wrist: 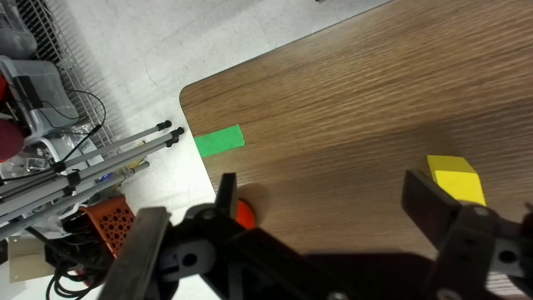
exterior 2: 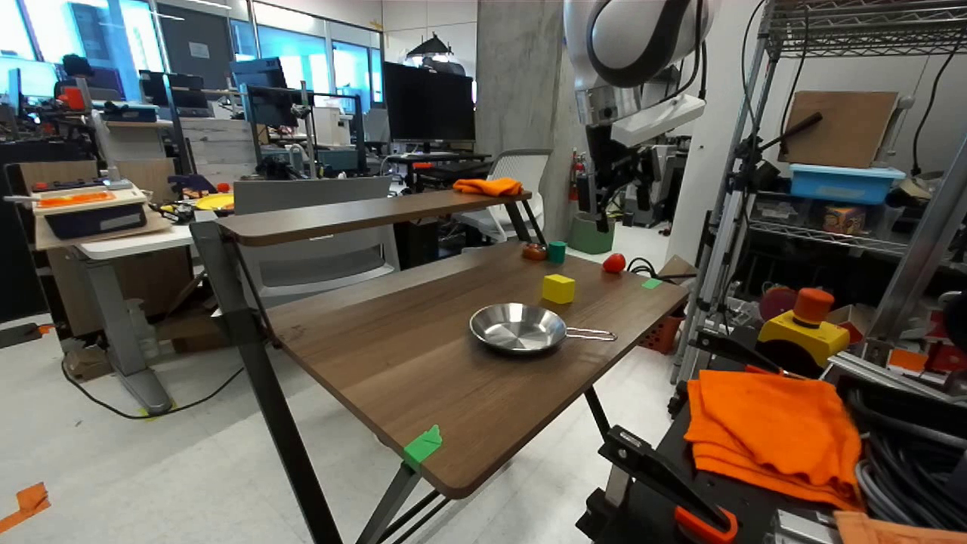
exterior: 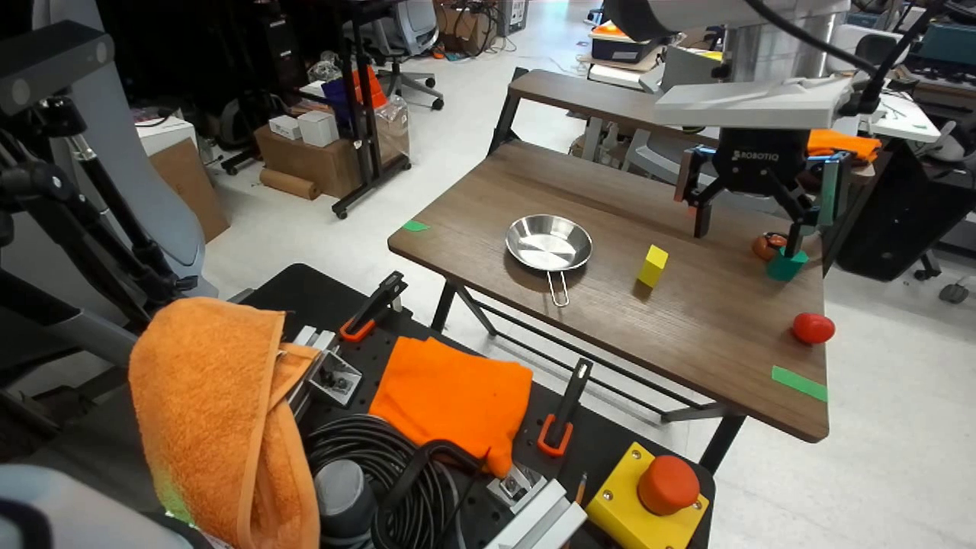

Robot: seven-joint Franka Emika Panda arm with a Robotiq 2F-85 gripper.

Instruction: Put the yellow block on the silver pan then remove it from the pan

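The gripper hung above the table, its fingers wide apart and nothing between them. The block sat on the table, near the pan but not touching it; in an exterior view it lay between three and four o'clock from the pan, whose handle pointed to six. A fingertip overlapped the top of a green object, leaving its shape hard to make out. At nine o'clock from the green object in an exterior view sat a brown object, too small to identify; whether the two touched could not be told. In the wrist view, one finger covered the block's edge at seven o'clock, the other hid part of the red object, and the gripper's blurred linkage was cut off at six. An orange cloth on the shelf was partly screened by the gripper in an exterior view. The arm was cut off at twelve in both exterior views, a yellow box at five in an exterior view.
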